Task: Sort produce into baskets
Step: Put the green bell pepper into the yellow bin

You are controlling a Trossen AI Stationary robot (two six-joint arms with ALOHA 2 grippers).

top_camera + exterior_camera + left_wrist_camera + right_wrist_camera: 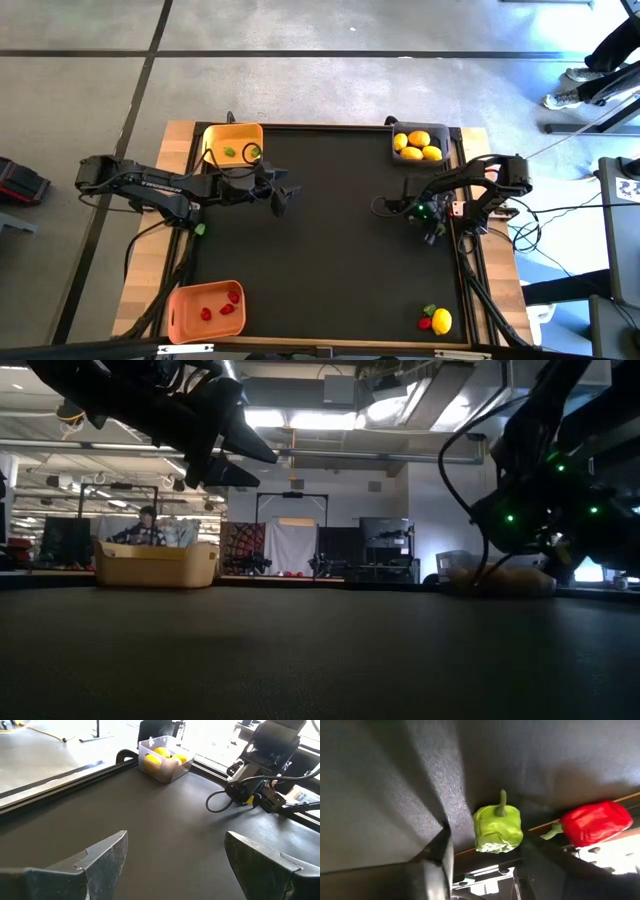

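My left gripper (283, 201) hangs open and empty above the mat, right of the yellow basket (232, 144), which holds green pieces (229, 152). My right gripper (432, 232) is open and empty near the table's right edge, below the dark grey basket (418, 131) of yellow lemons (418, 140). The orange basket (205, 310) at the near left holds red pieces (233, 297). A lemon (441, 320), a red piece (424, 323) and a green piece (430, 311) lie on the mat at the near right corner. The right wrist view shows a green pepper (497, 827) and a red pepper (595, 822) beyond the fingers.
A small green piece (200, 229) lies by the mat's left edge, just inside the dark rim. A raised dark rim (330, 126) runs around the mat. Cables (395, 205) trail from the right arm. A person (600, 60) stands beyond the far right corner.
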